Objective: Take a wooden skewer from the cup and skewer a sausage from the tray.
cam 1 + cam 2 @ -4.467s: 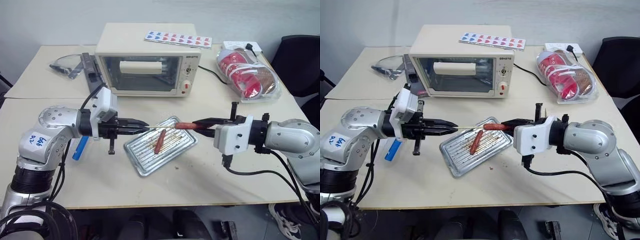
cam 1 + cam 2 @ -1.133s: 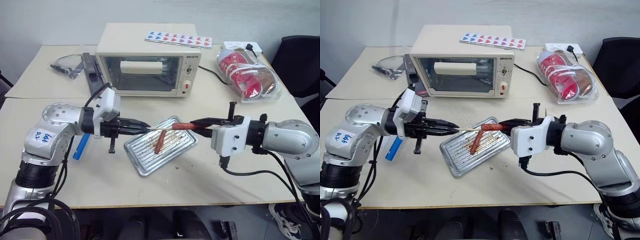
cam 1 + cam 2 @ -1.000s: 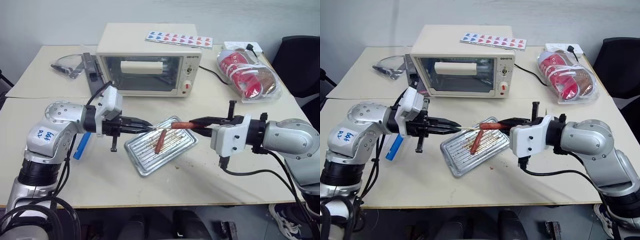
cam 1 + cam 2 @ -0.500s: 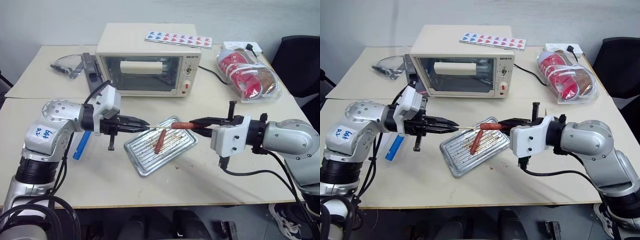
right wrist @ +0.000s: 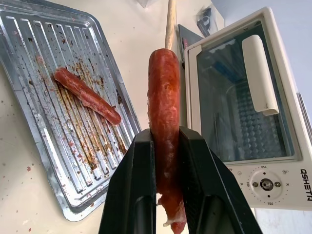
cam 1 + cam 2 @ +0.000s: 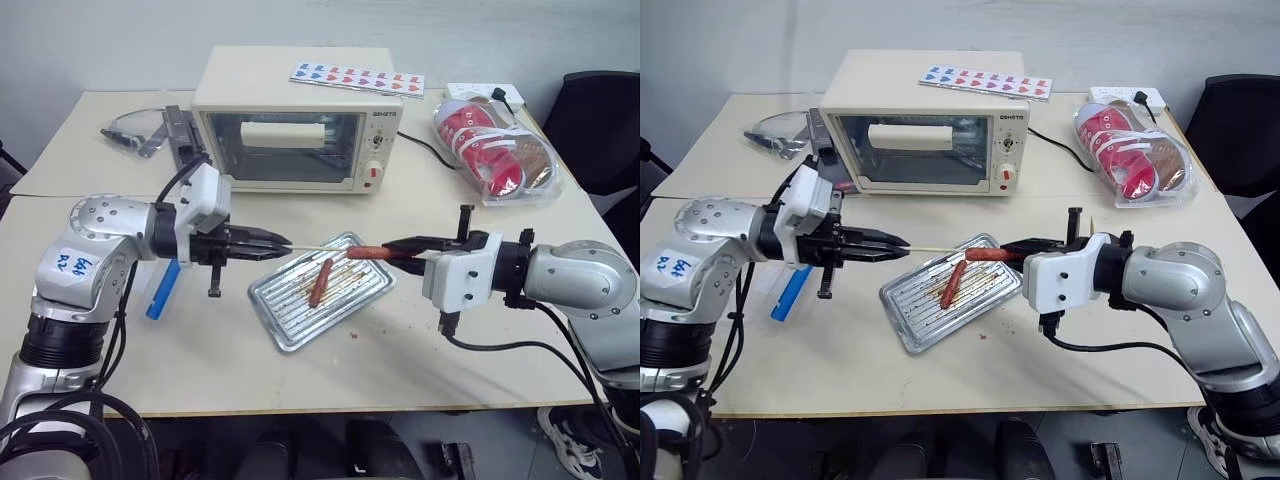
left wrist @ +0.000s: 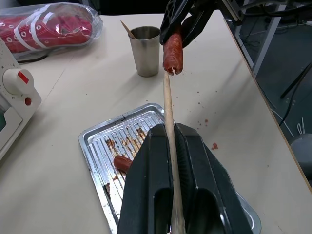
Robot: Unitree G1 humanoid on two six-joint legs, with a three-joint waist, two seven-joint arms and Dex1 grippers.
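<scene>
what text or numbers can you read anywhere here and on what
"100": beside the upper dial of the toaster oven, right wrist view.
Brand at the oven's panel edge: roughly "QSHETN".
Blue handwriting on the left arm's sticker: illegible.
Heart sticker sheet: hearts, no words.

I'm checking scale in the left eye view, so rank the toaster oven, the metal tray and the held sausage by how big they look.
1. toaster oven
2. tray
3. sausage, clamped in the right gripper
</scene>
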